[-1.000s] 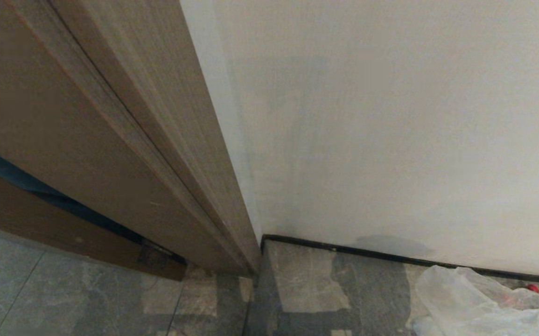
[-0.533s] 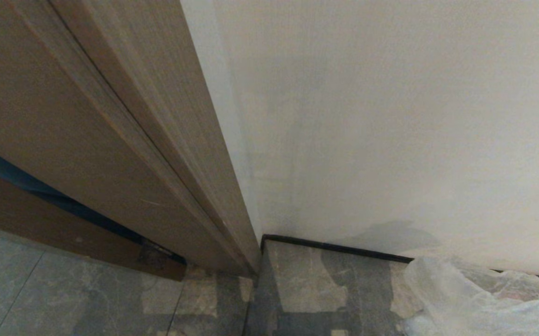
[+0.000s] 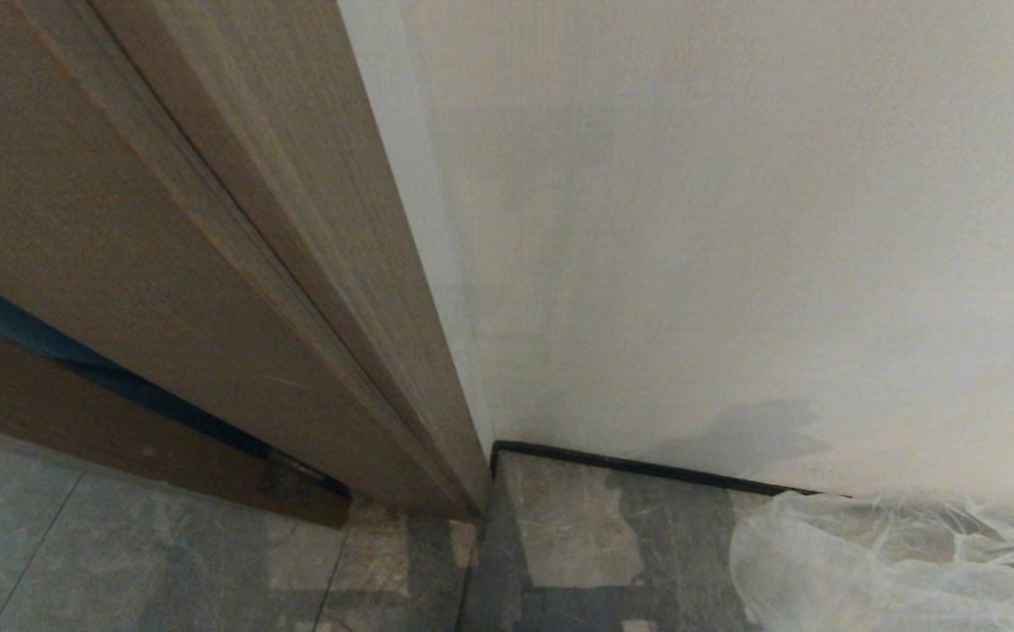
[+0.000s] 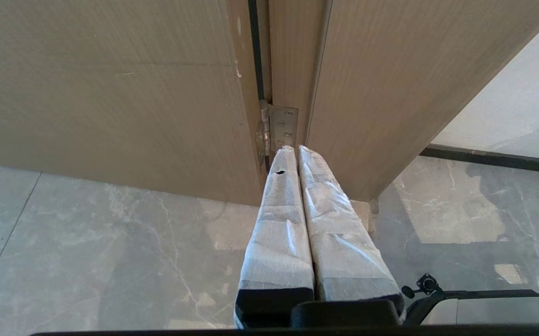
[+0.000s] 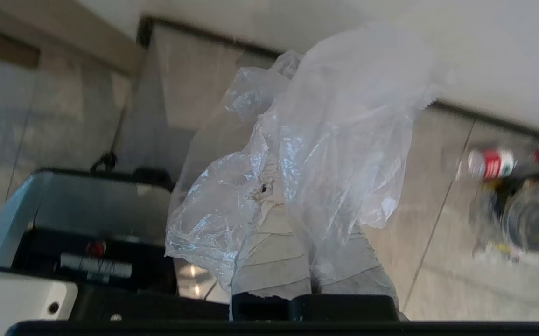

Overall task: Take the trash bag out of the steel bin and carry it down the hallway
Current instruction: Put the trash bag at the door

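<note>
And the right gripper has its 2 taped fingers pinched tight on a thin fold of the trash bag, the clear crinkled film draped up and over the fingertips and billowing loose around them. In the head view that same bag bulges in at the lower right corner, close to the white wall and the black baseboard, above the marbled hallway floor. A small clear container sits down on the tiles well off to the side in the right wrist view, with a red-and-white bottle lying just beside it, and no steel bin is in view, so the bag looks to be clear of the bin and the carry is what remains. The left gripper is closed on nothing, its 2 wrapped fingers pressed together and pointing at the door hinge between the wooden door and frame. Here is the worry: the hold is on slippery film only, so a jolt could let it slide out or tear, and the fingertip wrap already shows a small dark hole. The loose skirt of plastic could also catch on the robot's base just below it. And the robot is nose-in to a corner, so a tight turn risks clipping the door frame.
</note>
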`<state>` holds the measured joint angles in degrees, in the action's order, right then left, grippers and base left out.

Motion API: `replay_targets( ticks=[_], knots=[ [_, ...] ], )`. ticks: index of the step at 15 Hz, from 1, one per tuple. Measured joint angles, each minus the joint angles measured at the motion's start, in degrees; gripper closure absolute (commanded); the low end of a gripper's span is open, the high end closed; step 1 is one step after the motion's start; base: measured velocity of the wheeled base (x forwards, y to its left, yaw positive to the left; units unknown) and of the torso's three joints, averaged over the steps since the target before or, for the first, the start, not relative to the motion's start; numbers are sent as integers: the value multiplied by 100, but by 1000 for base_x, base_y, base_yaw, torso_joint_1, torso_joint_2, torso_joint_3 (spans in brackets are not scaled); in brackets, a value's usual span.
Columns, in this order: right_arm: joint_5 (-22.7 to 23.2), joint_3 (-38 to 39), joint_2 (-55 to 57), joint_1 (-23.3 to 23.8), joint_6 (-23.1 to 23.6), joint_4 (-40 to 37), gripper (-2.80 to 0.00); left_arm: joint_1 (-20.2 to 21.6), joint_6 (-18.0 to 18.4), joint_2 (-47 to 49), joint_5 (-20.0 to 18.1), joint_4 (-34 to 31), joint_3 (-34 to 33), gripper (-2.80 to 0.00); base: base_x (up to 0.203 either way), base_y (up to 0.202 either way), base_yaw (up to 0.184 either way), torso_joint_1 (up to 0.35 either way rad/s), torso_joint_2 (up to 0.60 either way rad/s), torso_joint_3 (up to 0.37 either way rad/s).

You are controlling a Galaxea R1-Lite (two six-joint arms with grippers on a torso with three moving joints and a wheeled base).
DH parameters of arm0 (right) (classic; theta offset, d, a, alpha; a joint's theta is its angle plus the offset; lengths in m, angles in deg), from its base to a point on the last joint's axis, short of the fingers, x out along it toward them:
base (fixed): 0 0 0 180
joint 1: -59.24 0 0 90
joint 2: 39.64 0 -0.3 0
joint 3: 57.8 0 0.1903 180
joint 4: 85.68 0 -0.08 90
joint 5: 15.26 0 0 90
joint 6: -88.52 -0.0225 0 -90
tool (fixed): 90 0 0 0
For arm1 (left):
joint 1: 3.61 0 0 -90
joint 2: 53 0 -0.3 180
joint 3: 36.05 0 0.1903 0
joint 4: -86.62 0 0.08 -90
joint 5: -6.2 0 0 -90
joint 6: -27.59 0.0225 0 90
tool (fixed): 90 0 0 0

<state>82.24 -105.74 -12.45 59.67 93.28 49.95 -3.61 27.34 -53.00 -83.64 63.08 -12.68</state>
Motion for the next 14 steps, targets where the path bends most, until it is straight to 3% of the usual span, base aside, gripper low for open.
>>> replay_targets(
  ticks=[3,9,14],
  knots=[
    [-69,-227,899,-16,-11,-126,0,0,1,0,-1,1,0,0,0,0,0,0,0,0],
    [-822,-485,2990,-161,-6,-626,0,0,2,0,-2,0,0,0,0,0,0,0,0,0],
    [-986,-798,4174,-505,-66,-268,0,0,2,0,0,0,0,0,0,0,0,0,0,0]
  ],
)
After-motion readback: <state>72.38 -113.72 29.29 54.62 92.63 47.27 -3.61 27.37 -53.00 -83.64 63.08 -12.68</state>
